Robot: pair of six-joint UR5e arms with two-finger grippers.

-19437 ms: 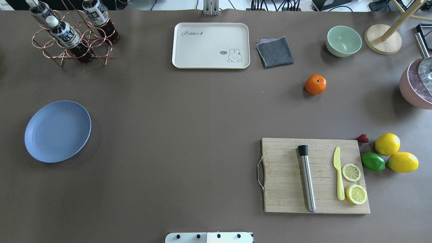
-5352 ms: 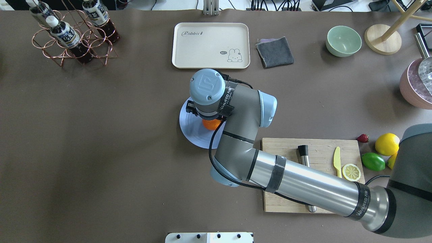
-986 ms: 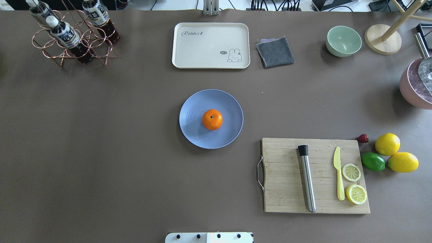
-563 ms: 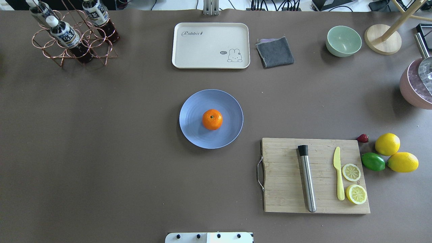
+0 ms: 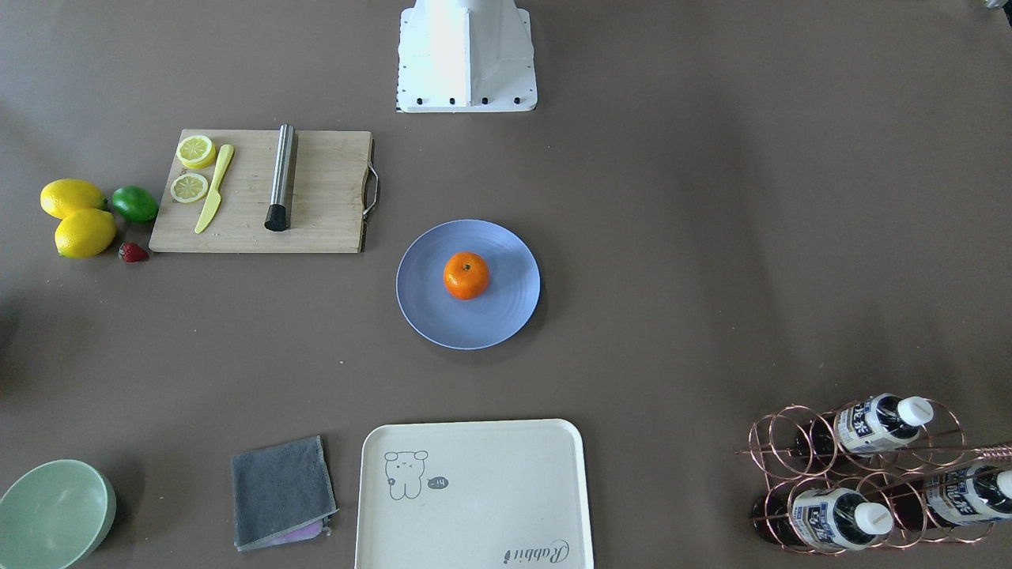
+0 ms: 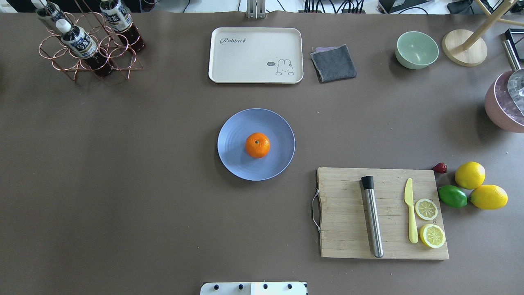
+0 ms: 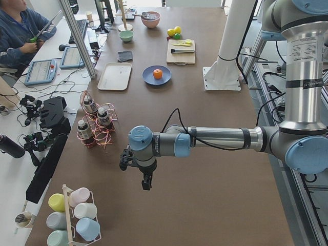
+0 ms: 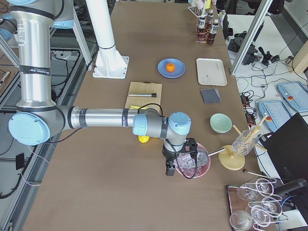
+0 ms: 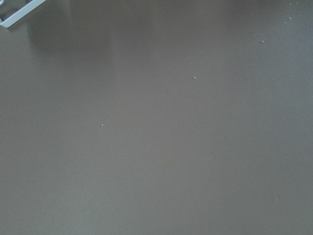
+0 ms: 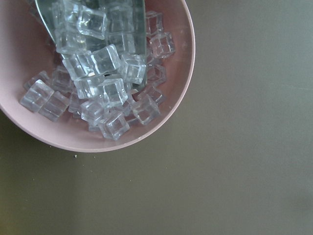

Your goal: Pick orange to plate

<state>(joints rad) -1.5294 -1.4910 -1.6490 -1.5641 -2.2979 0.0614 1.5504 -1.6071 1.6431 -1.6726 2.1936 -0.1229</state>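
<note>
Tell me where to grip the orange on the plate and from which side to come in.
Grip the orange across its widest middle, coming straight down from above. It sits stem up near the centre of the plate; being round, any opposite sides should serve, and the shallow rim probably leaves room on either side.
</note>
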